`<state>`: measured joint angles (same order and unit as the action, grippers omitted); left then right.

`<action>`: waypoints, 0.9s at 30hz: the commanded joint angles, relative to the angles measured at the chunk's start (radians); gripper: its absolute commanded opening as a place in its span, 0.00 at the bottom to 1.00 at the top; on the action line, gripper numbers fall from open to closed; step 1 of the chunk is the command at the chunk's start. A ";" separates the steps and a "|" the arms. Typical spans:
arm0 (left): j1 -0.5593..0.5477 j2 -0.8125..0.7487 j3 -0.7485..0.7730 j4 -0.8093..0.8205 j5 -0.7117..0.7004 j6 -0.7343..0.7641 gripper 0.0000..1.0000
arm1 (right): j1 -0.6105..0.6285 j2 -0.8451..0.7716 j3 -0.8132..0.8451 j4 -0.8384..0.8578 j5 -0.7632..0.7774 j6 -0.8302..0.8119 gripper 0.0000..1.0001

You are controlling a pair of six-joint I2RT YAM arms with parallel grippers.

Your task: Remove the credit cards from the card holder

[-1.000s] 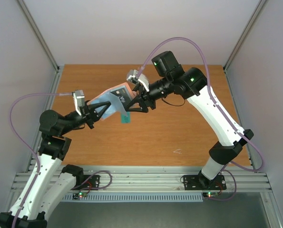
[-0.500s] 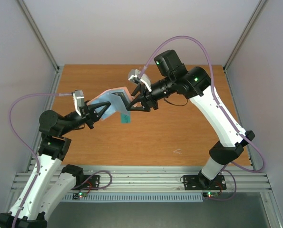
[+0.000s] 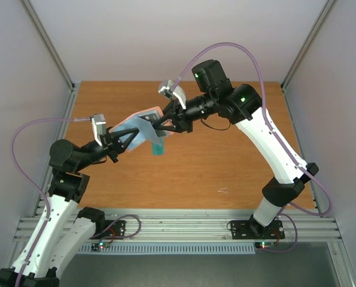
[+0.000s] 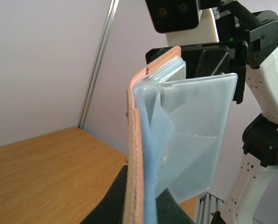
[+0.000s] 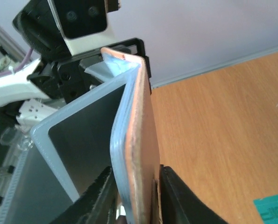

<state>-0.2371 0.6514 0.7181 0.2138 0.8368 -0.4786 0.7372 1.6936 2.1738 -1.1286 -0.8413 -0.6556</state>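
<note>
Two clamps on floppy-looking card holder (image 3: 143, 122): left gripper (image 3: 128, 137) near-left end, right gripper (image 3: 161, 127) far-right flap. Grip stiff cover, not slick sleeves (image 4: 195, 135).

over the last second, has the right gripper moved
Yes: the right gripper has drifted toward the far edge of the table, farther from the teal card lying still on it.

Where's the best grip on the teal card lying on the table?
Pinch the teal card across its opposite edges, coming from above. It lies flat on the table, so only its edges offer purchase; the holder held in the air above may crowd the approach.
</note>
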 commanded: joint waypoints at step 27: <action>0.004 0.000 -0.020 -0.024 -0.137 0.090 0.72 | 0.096 0.031 -0.014 0.131 0.472 0.205 0.01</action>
<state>-0.2359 0.6556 0.6998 0.1566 0.6643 -0.4019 0.8288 1.7355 2.1601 -1.0176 -0.4049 -0.4606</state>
